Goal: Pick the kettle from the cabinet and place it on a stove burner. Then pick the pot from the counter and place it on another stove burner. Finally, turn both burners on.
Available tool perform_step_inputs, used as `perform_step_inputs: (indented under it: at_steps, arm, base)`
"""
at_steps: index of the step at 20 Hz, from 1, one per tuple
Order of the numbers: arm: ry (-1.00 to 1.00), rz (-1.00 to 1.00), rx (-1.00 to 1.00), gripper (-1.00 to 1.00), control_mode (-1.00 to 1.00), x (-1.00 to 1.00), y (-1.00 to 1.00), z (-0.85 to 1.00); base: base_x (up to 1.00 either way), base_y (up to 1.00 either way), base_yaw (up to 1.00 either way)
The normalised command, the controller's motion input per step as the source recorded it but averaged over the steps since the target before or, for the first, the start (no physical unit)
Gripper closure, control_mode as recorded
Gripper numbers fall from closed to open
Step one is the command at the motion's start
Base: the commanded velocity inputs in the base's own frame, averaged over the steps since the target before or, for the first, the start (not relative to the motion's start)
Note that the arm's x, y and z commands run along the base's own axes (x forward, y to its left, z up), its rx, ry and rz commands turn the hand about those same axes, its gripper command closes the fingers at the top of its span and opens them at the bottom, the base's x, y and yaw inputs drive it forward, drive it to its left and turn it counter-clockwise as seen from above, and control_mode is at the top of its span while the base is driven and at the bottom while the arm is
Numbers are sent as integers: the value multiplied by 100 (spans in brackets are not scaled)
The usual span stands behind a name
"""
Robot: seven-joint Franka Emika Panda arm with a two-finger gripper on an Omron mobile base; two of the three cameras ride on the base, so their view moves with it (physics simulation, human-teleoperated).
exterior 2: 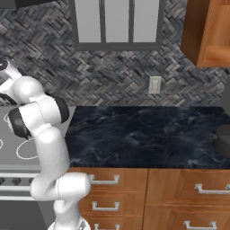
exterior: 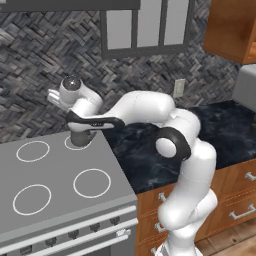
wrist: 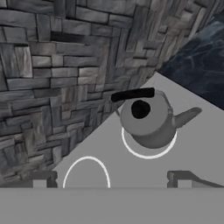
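- The gripper (wrist: 111, 180) is spread wide and holds nothing; the kettle (wrist: 146, 119) sits just ahead of its fingertips on a rear burner ring (wrist: 148, 146) (slightly off-centre).
- A careless withdrawal could clip the arched handle (wrist: 132, 94) and tip the kettle.
- The pot (exterior 2: 223, 138) lies well away along the counter (exterior 2: 143, 134), a long swing risking collision.

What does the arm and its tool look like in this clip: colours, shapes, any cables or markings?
The arm is glossy white, built of rounded, tubular links with dark grey to black bands at the joints. The tool ends in two small, dark grey, blocky fingertips. No cables, labels or markings are visible on it.
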Motion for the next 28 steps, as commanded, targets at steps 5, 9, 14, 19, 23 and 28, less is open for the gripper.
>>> perform_step_inputs:
  at_steps: [5, 9, 14, 19, 23, 28]
  arm:
    - [1, 3, 12, -100, -100, -29, -22, 34]
    - [0, 3, 12, -100, -100, -34, -26, 26]
    - [0, 3, 13, -100, -100, -38, -30, 21]
    - [0, 3, 12, -100, -100, -39, -33, 20]
    - [0, 5, 9, -100, -100, -35, -28, 17]
    - [0, 6, 8, -100, -100, -34, -28, 19]
  base:
    - [0, 0, 0]
    - [0, 0, 0]
    - [0, 0, 0]
    - [0, 0, 0]
    - [0, 0, 0]
    - [0, 0, 0]
